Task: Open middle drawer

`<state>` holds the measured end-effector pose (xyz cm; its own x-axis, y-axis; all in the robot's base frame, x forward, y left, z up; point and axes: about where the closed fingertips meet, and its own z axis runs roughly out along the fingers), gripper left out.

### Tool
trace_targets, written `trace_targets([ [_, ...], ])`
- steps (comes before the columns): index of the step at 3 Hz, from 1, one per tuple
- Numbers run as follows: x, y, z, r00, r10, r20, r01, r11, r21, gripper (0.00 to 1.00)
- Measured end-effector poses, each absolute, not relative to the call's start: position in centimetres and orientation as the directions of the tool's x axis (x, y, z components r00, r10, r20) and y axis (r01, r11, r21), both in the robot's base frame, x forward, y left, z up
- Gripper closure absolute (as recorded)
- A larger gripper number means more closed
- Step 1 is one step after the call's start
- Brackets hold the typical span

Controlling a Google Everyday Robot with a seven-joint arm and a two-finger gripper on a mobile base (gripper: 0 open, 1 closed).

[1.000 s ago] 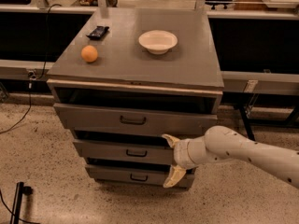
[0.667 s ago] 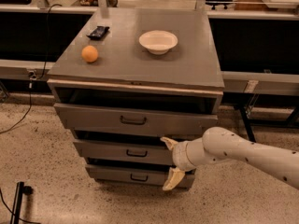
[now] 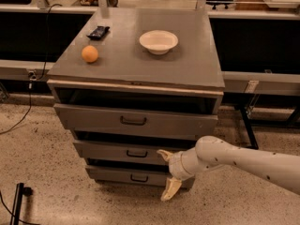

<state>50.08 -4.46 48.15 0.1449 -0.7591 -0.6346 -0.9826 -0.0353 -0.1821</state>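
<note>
The middle drawer (image 3: 105, 149) sits in the grey metal table (image 3: 197, 71), between the tall top front and the bottom front, and is at most barely pulled out. Its small dark bar handle (image 3: 137, 153) is at the centre of the front. The end effector (image 3: 168, 172) hangs just right of that handle, its two pale fingers spread wide and holding nothing; the upper fingertip (image 3: 164, 154) is near the drawer's front, and the lower one is down by the bottom drawer. The drawer looks stiff and rigid, probably of modest weight on slides, though its contents are hidden. The handle is the only sensible hold. It is narrow and likely smooth, so I would close on it squarely and pull straight out to avoid racking the drawer.
</note>
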Motion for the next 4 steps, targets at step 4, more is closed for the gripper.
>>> trace_targets([
  [4,58.0,-8.6,44.0,0.117,-0.805,-0.582,-0.966,0.043,-0.254,0.0],
])
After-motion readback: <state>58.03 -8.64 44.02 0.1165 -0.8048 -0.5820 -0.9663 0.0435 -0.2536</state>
